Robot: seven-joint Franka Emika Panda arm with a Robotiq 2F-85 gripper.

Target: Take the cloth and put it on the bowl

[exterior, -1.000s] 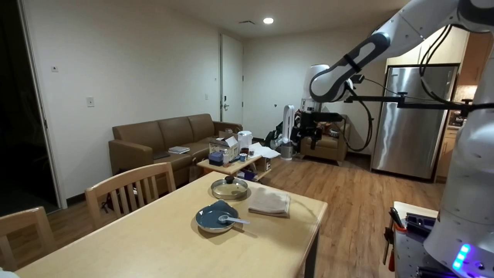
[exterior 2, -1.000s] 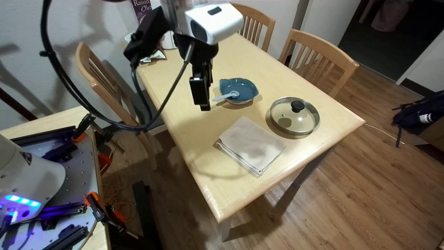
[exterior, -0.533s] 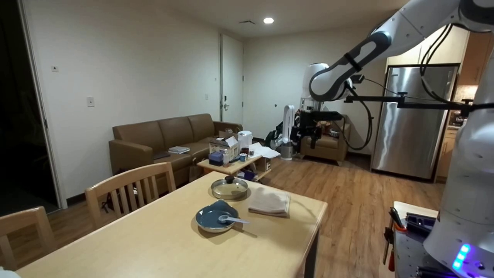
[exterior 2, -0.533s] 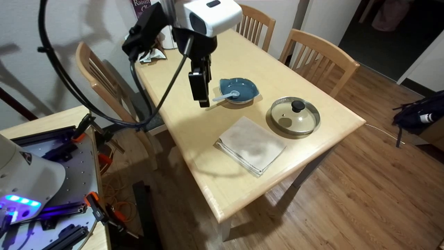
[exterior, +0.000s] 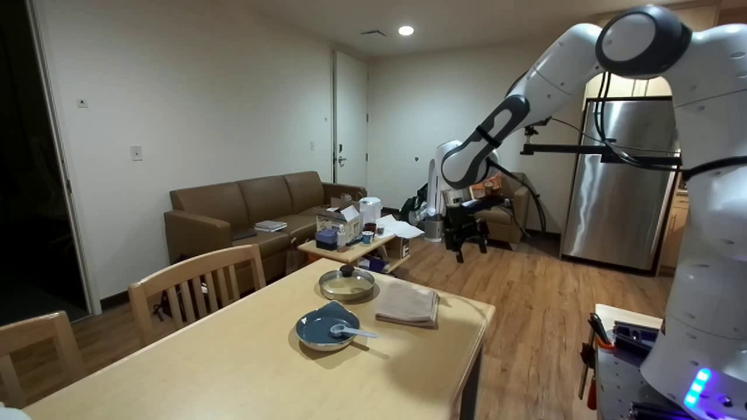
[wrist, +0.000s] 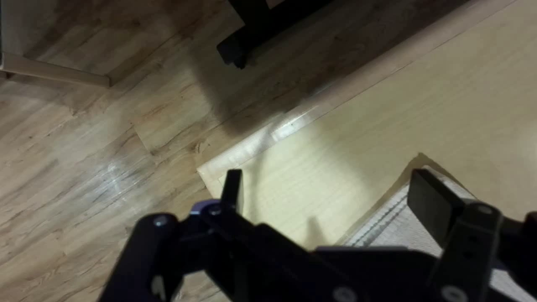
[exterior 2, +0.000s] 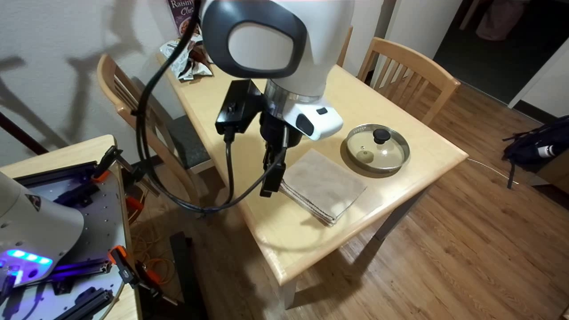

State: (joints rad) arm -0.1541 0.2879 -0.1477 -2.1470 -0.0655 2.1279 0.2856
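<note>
- On the pale wooden table [exterior: 233,370], right of and beyond the shallow round blue-grey bowl [exterior: 316,330] in an exterior view, with the folded off-white fabric cloth [exterior: 407,304] lying flat.
- Above, holding nothing with the black two-fingered gripper [wrist: 331,195] spread wide.
- Seemingly barely begun, without the cloth taken.
- Remaining: gripping, lifting, laying it on the bowl.

Bowl [exterior: 324,335]: on the table [exterior: 233,367], hidden by the arm [exterior 2: 318,53] in an exterior view
Cloth [wrist: 413,230]: partly hidden by the gripper [wrist: 327,184]
Box [exterior 2: 181,18]: table's far end, top cut off
</note>
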